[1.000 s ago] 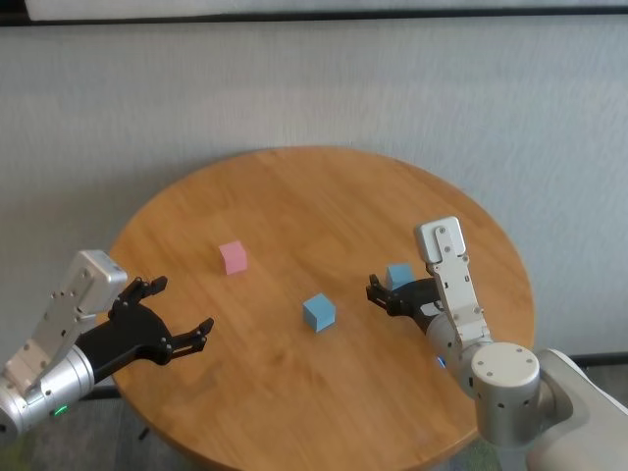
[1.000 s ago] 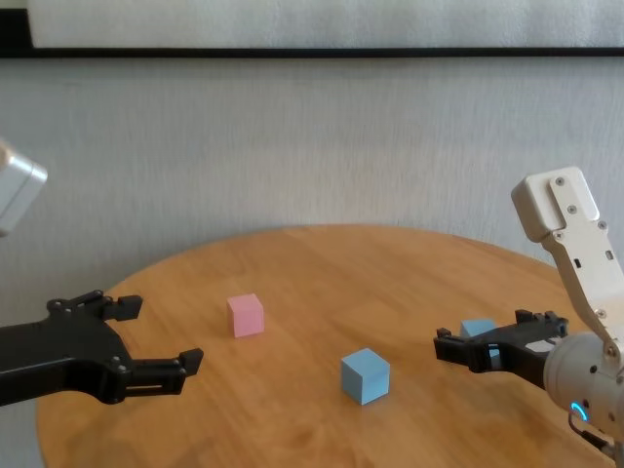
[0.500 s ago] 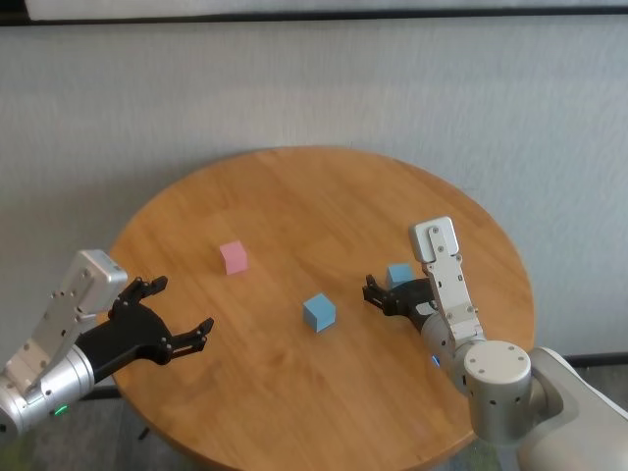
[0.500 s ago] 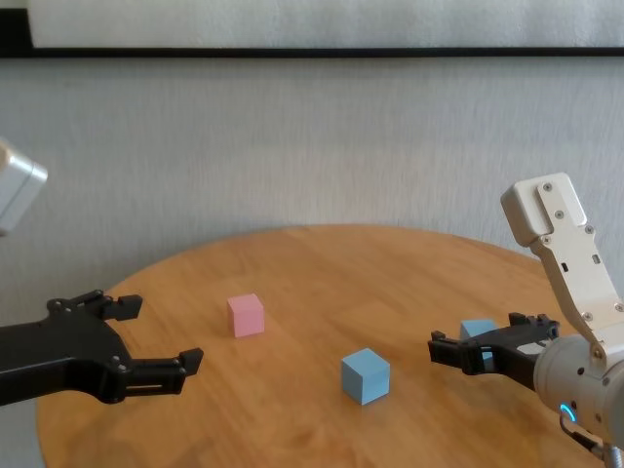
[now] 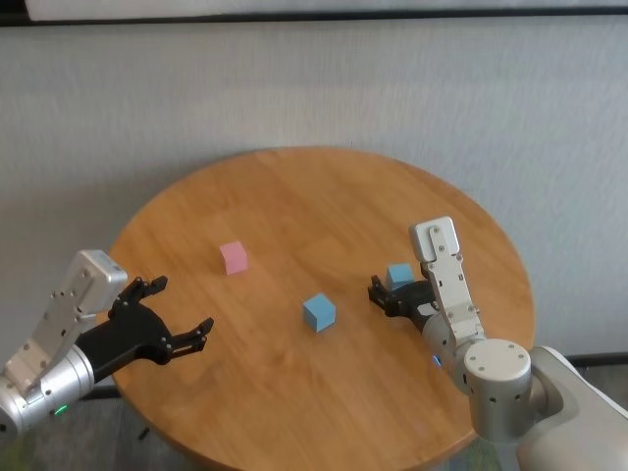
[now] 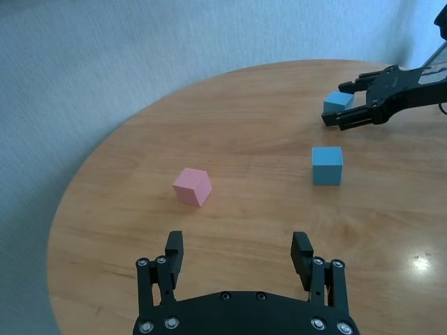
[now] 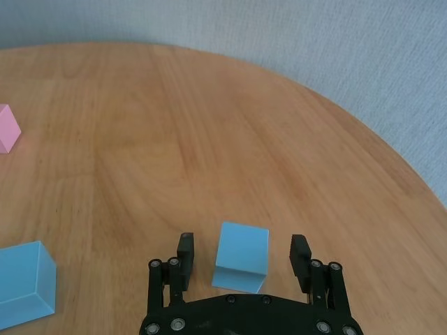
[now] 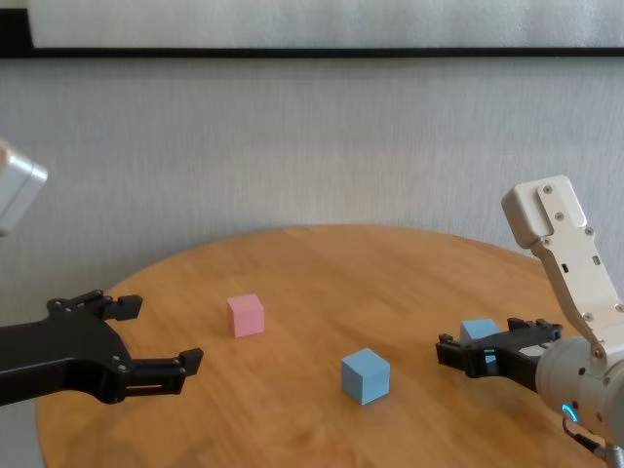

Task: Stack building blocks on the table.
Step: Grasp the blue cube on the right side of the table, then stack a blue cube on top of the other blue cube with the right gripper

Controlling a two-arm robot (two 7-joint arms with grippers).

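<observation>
I have the round wooden table (image 5: 324,196) filling most of the head view, with a pale textured wall (image 5: 314,88) behind it. My right arm (image 5: 446,285) reaches in over the table's right side, and my left arm (image 5: 59,339) hangs at the near left edge.

The right gripper (image 7: 241,269) sits low at the table, its two fingers (image 7: 185,262) standing on either side of a light blue block (image 7: 241,255). In the right wrist view I see a sliver of table between each finger and the block's sides, so the jaws bracket it without pressing on it; nothing is grasped. That block rests flat on the wood, toward the right side of the table (image 5: 399,276).

The left gripper (image 6: 237,255) hovers above the near left rim, spread wide and holding nothing, well apart from every block.

The second light blue block (image 5: 318,312) sits near the middle of the table, just left of the right gripper's fingertips, apart from them. The pink block (image 5: 234,257) lies farther left and a little farther back, alone on the wood, between the left gripper and the table's centre. All three blocks lie separately; none rests on another.
</observation>
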